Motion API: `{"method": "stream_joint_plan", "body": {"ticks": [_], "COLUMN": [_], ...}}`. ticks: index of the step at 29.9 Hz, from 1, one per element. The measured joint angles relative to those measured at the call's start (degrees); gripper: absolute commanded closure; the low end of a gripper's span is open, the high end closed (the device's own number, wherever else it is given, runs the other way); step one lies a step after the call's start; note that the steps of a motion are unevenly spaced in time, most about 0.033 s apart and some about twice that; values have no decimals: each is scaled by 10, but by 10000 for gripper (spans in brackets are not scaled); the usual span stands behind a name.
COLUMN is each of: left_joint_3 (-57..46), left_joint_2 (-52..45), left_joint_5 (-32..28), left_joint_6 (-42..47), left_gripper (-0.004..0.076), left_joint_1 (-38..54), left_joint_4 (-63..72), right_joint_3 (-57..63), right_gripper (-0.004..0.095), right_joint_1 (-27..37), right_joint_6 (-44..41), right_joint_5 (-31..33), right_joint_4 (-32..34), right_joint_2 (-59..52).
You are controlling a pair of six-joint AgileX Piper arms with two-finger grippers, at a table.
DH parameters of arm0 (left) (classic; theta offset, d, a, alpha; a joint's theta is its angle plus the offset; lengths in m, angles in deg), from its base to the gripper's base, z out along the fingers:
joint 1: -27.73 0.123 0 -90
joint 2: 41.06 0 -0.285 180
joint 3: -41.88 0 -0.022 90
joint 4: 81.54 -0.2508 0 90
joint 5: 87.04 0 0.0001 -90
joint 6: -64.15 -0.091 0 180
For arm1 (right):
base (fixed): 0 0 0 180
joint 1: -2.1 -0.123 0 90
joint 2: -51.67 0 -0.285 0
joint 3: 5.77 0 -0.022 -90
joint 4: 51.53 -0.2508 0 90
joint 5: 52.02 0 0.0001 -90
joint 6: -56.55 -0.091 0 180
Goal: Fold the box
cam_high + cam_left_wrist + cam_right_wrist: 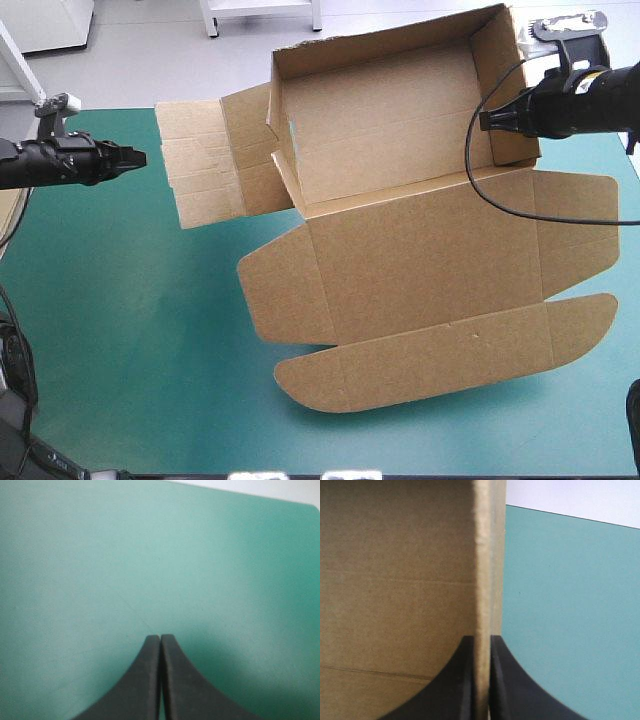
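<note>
High view: the brown box [400, 240] fills the centre and upper right of the frame, over the teal-green bench [120, 330]. Its tray walls are raised and its lid lies flat toward the lower edge, with the long axis running left to right. The right pincer [486, 120] pinches the tray's right wall. The left pincer [140, 157], pressed together, hovers at the left, apart from the box.

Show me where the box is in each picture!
High view: the box fills the middle and right; the right gripper pinches its right wall.
Left wrist view: not in it; only the left gripper, shut, over the cover.
Right wrist view: its wall stands edge-on between the fingers, with the box's inside on one side and the cover on the other.
Shared landmark: the teal-green cover, seen in all three.
</note>
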Motion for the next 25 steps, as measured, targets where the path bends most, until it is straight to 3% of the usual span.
{"method": "stream_joint_plan", "body": {"ticks": [19, 25], "left_joint_3": [19, 19], "left_joint_2": [45, 45], "left_joint_5": [14, 40], "left_joint_6": [3, -17], "left_gripper": [732, 732], "left_joint_1": [42, 3], "left_joint_4": [13, 66], "right_joint_3": [-58, -59], "right_gripper": [908, 908], "right_joint_1": [0, 0], "right_joint_6": [22, 36], "right_joint_5": [0, 0], "right_joint_4": [-95, -156], "right_joint_2": [-5, -4]}}
